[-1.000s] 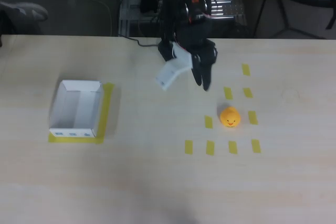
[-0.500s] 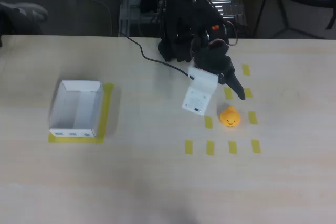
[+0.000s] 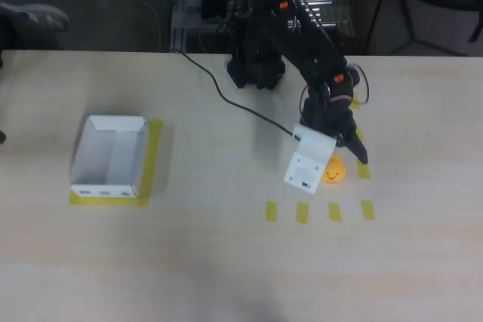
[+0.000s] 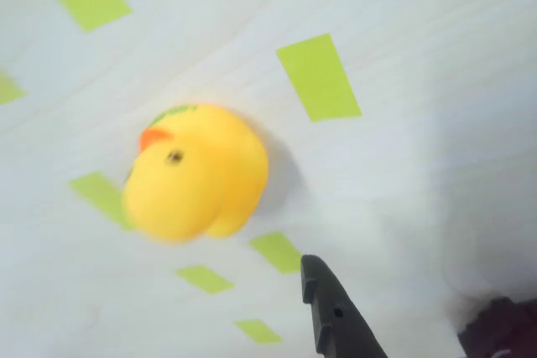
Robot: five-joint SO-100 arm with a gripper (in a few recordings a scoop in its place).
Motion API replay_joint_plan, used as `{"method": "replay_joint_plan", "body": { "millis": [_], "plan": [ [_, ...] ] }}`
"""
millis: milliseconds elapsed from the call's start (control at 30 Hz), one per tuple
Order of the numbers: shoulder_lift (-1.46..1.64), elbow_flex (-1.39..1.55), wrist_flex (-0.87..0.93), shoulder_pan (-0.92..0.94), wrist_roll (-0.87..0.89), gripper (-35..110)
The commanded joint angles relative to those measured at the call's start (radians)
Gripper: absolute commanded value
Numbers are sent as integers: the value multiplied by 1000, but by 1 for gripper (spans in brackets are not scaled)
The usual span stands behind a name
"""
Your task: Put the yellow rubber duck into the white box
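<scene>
The yellow rubber duck (image 3: 333,172) sits on the pale surface (image 3: 226,262) among yellow tape strips (image 3: 302,212), half hidden under my white wrist plate. My pincer (image 3: 343,157) hovers just short of it, spread wide, holding nothing. The white box (image 3: 110,156) stands well apart at the left, open wood between

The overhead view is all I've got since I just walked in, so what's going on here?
A black robot arm reaches out over the table with its gripper almost over the yellow rubber duck, which sits among yellow tape marks. In the wrist view the duck lies on the table, ungrasped, with one dark fingertip beside it. The white box stands empty far to the left in the overhead view.
</scene>
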Motion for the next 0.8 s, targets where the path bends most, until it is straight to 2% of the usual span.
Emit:
{"method": "replay_joint_plan", "body": {
  "millis": [0, 267, 633, 700, 767],
  "plan": [
    [-29, -60, -48, -26, 6, 51],
    [-114, -80, -95, -29, 18, 51],
    [-213, -273, -26, -35, 43, 50],
    [-225, -282, -25, -38, 43, 48],
    [-242, -293, -25, -43, 46, 37]
  ]
}}
